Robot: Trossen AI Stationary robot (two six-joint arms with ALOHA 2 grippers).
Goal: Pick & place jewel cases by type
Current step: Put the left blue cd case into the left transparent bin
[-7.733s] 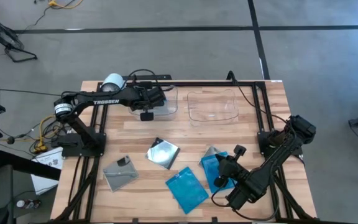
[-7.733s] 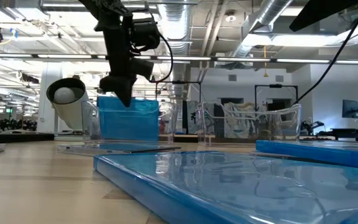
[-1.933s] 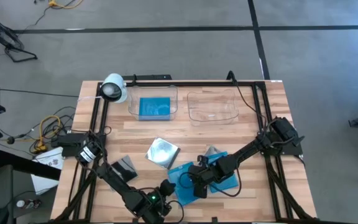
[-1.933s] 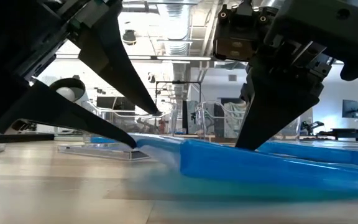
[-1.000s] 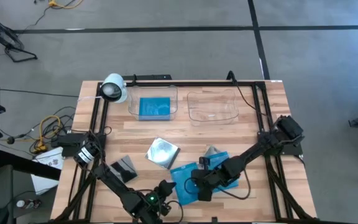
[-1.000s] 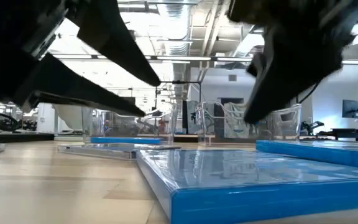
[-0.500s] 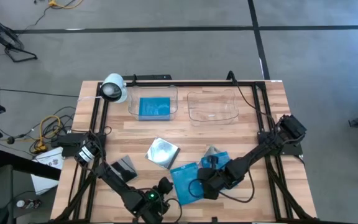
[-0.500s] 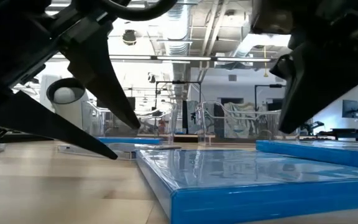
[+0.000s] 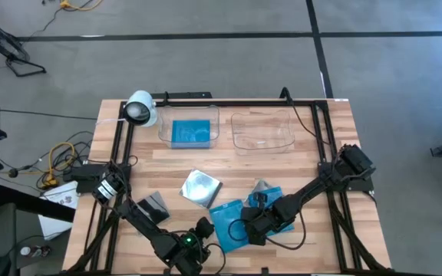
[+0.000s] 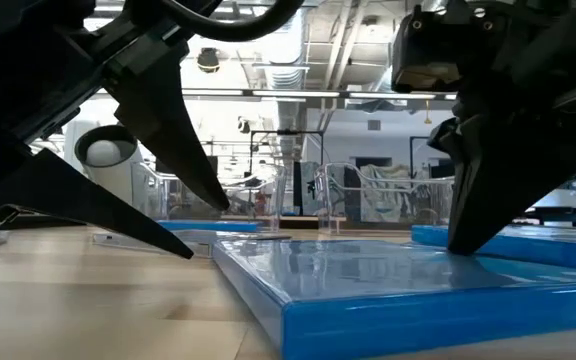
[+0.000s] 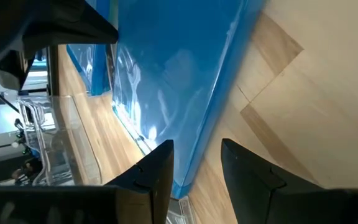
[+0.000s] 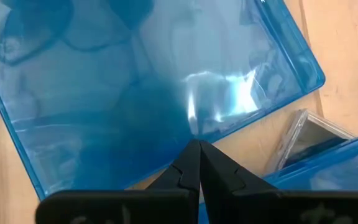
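- Sitting nearly as half a second ago: right gripper, fingers pressed together, now tipped down onto the near blue jewel case rather than hovering just off it.
- Lying flat on the wooden table at its front edge, that blue case, next to a second blue jewel case.
- Holding place beside the case's corner: left gripper, fingers spread, pinching nothing.
- Resting in the left clear tray, as before, another blue jewel case.
- Standing bare beside it, the right clear tray.
- Lying mid-table, a silvery jewel case.
- Showing behind, in the low view, ceiling ducts.
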